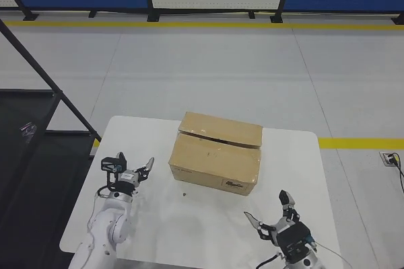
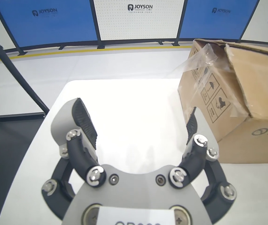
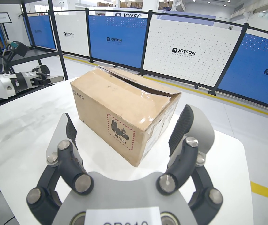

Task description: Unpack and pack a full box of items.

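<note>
The cardboard box (image 1: 215, 153) sits on the white table (image 1: 148, 222) toward its far side, between the two arms; the left gripper (image 1: 136, 161) hangs low over the table near the box's left end, not touching it, fingers spread wide and holding nothing; the right gripper (image 1: 266, 207) is by the table's near edge, apart from the box's near right corner and pointed toward it, likewise spread and empty. The box's top flaps are folded down but loose, with a dark gap between them; clear tape (image 2: 201, 59) peels off one end; its contents are hidden.
</note>
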You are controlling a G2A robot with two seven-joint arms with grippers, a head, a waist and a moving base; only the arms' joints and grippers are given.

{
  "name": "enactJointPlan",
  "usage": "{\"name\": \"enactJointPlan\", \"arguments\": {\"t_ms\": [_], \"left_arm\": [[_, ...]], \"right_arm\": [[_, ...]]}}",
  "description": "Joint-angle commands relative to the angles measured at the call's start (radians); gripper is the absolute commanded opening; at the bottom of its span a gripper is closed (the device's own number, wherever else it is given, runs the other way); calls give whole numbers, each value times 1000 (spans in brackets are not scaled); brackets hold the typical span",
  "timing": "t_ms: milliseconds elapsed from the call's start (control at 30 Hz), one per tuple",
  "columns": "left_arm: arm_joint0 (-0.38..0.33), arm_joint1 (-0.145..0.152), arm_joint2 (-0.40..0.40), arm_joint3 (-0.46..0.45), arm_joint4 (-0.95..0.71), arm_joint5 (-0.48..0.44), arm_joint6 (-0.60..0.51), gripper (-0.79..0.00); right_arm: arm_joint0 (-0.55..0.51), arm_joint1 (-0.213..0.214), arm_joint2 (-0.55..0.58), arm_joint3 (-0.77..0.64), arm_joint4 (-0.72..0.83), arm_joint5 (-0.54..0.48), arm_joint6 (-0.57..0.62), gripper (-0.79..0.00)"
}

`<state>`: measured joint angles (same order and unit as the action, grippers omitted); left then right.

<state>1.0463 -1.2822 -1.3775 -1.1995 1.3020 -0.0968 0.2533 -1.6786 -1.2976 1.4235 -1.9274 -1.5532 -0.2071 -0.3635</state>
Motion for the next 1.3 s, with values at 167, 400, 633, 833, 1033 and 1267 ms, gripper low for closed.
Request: {"name": "enactJointPlan", "arguments": {"t_ms": [167, 400, 633, 833, 1033, 1267], "left_arm": [[-110, -17, 65, 149, 11, -22, 53, 0], [-155, -27, 99, 208, 19, -42, 77, 0], [-147, -32, 118, 201, 28, -63, 102, 0], [-130, -33, 123, 178, 28, -62, 107, 0], [-105, -35, 129, 144, 32, -63, 107, 0], [-85, -36, 122, 117, 15, -55, 108, 0]], "right_arm": [[50, 3, 40, 60, 116, -41, 86, 0], [130, 1, 33, 104, 161, -24, 189, 0], [130, 1, 33, 104, 161, -24, 189, 0], [206, -5, 23, 134, 267, -16, 271, 0], [342, -12, 26, 228, 479, -27, 389, 0], [355, -12, 34, 237, 472, -7, 413, 0]]}}
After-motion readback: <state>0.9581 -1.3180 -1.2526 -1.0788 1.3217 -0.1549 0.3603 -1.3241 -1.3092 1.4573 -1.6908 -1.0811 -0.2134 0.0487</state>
